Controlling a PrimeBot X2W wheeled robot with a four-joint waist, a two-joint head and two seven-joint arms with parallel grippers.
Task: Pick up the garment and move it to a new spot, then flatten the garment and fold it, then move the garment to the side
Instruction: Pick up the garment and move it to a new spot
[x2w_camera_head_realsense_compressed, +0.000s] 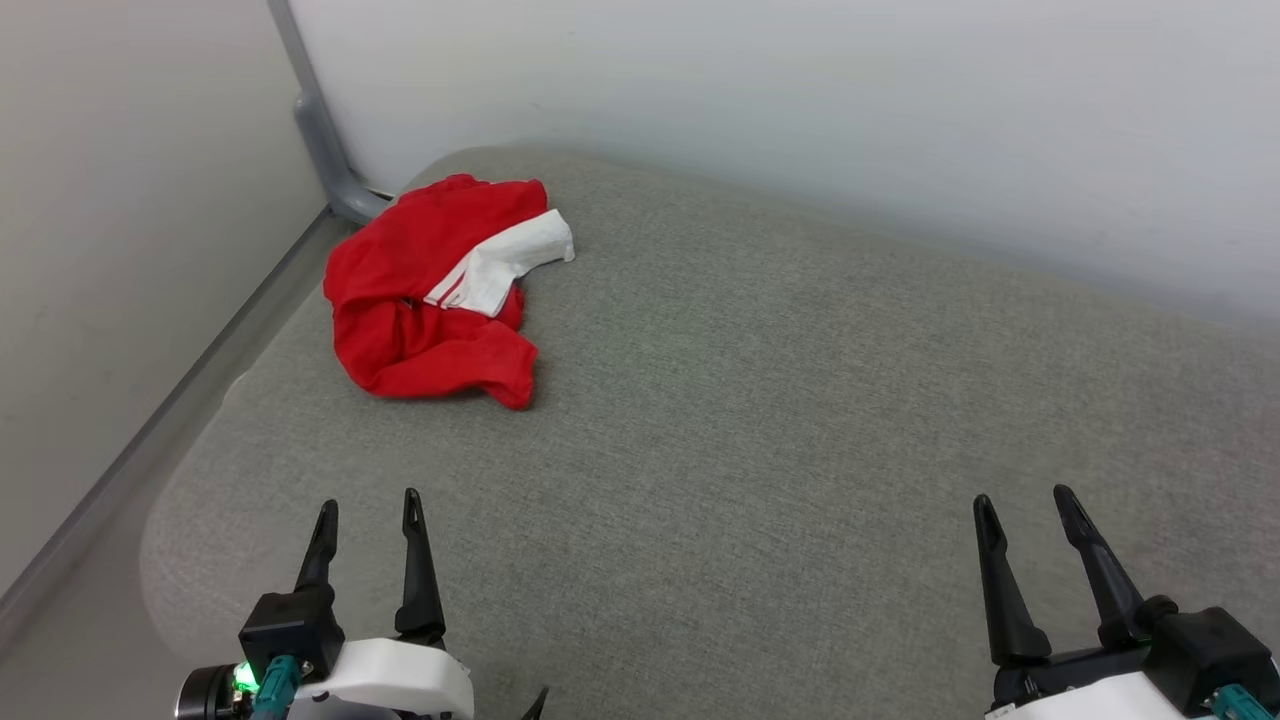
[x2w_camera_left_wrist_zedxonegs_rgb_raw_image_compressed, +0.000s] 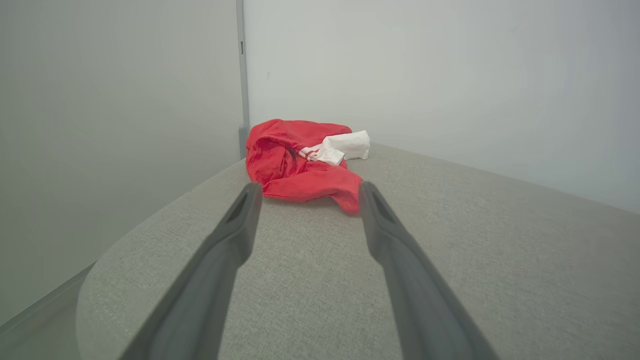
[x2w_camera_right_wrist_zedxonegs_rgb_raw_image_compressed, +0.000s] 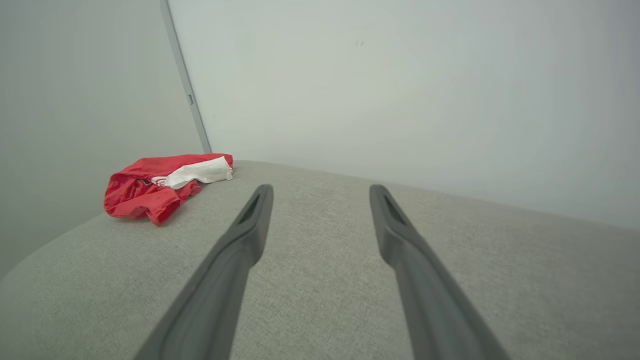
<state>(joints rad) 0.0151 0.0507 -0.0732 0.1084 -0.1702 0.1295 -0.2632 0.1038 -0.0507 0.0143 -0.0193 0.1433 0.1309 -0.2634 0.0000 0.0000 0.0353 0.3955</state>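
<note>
**A:** What is the biggest thing around the claws?

**B:** Pale walls (x2w_camera_head_realsense_compressed: 800, 100), one far ahead of both claws and one out past the left claw's outer side. Under both claws lies a worktop (x2w_camera_head_realsense_compressed: 750, 450) covered in grey woven fabric, with a rounded edge.

**A:** And the garment?

**B:** The red jersey T-shirt (x2w_camera_head_realsense_compressed: 400, 340) lies crumpled in a heap on the worktop. It is straight ahead of the left claw (x2w_camera_head_realsense_compressed: 370, 500) and well apart from it. From the right claw (x2w_camera_head_realsense_compressed: 1023, 495) it is far ahead and well off to that claw's left. Neither claw touches it.

**A:** How do the claws stand?

**B:** Both are spread wide and hold nothing, and their dark fingers point away over the fabric. In the left wrist view the heap sits past the fingertips, in line with the gap between them.

**A:** Anything smaller?

**B:** A grey post (x2w_camera_head_realsense_compressed: 320, 130) rises where the walls meet, just beyond the shirt. One white sleeve (x2w_camera_head_realsense_compressed: 510, 255) lies across the top of the heap, on the side nearer the right claw. Its red-and-white striped trim (x2w_camera_head_realsense_compressed: 447, 290) faces the left claw. A small green light (x2w_camera_head_realsense_compressed: 243, 677) glows at the left claw's base.
</note>
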